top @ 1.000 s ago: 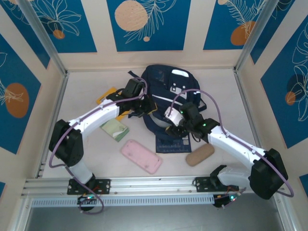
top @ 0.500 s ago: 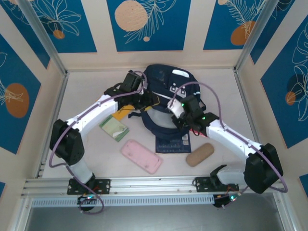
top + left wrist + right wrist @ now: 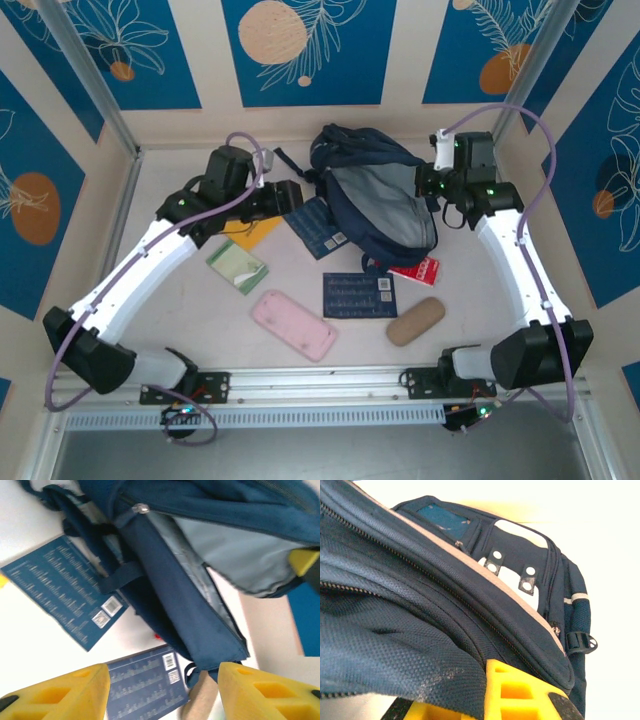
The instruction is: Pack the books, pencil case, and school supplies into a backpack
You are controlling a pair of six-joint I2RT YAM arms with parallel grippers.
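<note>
Both arms swung outward since the earlier frames: the right gripper [image 3: 437, 185] went from the table middle to the far right, dragging the backpack [image 3: 385, 205] up with it, and the left gripper [image 3: 290, 195] backed off to the left. In the top view the backpack sat at the far centre of the table [image 3: 180, 290], tipped so its grey lining faced up and the mouth gaped. The right fingers were pressed together on the backpack's rim fabric; the right wrist view had navy cloth draped over one yellow finger [image 3: 520, 695]. The left fingers [image 3: 60, 690] were spread wide with nothing between them, hovering above the books. One navy book [image 3: 318, 228] lay just beside the bag's left edge, a second navy book [image 3: 357, 295] nearer us, and the yellow-orange book [image 3: 252, 232] sat partly under the left arm. The red packet [image 3: 417, 272] poked out from under the bag's near edge; the pale green packet [image 3: 237, 268], pink pencil case [image 3: 292, 324] and tan pouch [image 3: 415, 321] were all outside. We judged nothing packed yet, though we could not see deep into the bag. Step in hand looked like holding the mouth open while the left picks the nearest navy book. To do it well: keep the rim taut and high, grab the book by one edge, and slide it in flat along the lining.
</note>
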